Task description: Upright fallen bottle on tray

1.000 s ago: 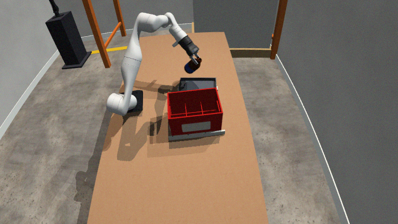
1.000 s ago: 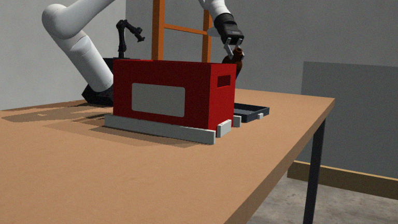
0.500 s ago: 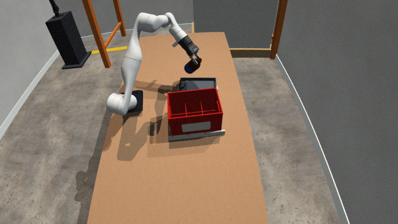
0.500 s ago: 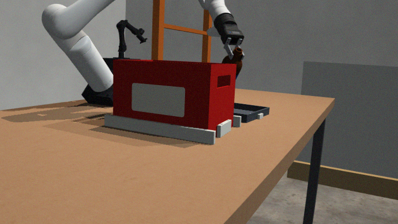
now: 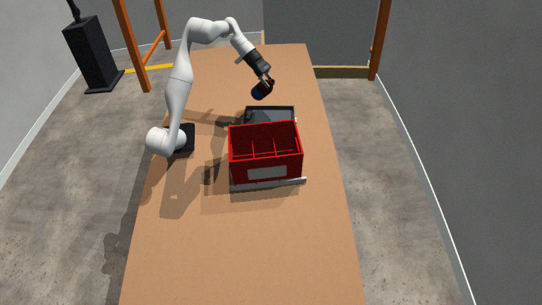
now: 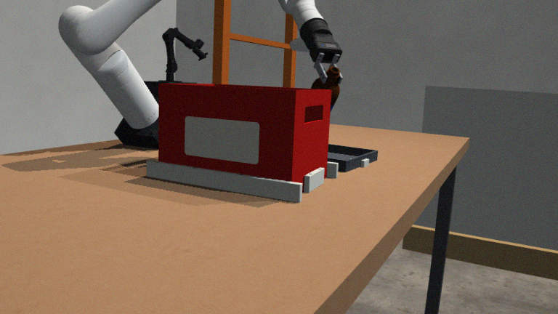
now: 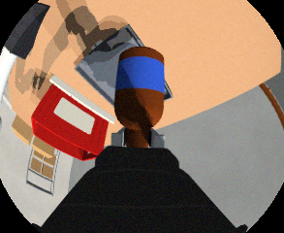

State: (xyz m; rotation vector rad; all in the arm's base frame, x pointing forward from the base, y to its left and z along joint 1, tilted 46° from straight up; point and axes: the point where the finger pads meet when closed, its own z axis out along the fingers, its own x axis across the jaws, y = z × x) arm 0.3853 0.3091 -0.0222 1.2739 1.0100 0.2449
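Keeping the neck of the brown bottle [image 5: 262, 89] [image 6: 335, 88] [image 7: 140, 87] firmly clasped in our tool [image 5: 267, 79] [image 6: 329, 78] [image 7: 137, 134], we had it tilted above the tray [image 5: 293, 111] [image 6: 354, 163] [image 7: 96, 83], upper centre in the top view. We judged it best to turn the base level, clear of the red crate [image 5: 265, 171] [image 6: 226, 125] [image 7: 45, 114], then lower gently and release only once it stood steady.

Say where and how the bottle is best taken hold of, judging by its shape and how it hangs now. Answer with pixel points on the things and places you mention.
By the narrow neck, as the gripper [image 5: 267, 79] [image 6: 331, 78] [image 7: 137, 134] has it: the bottle [image 5: 261, 89] [image 6: 333, 88] [image 7: 140, 99] tapers there from a wider body. Best to come from above on the mouth's side, fingers on opposite sides of the neck. It hangs tilted, base lower, which should leave the base free for the tray [image 5: 279, 114] [image 6: 354, 163] [image 7: 99, 68].
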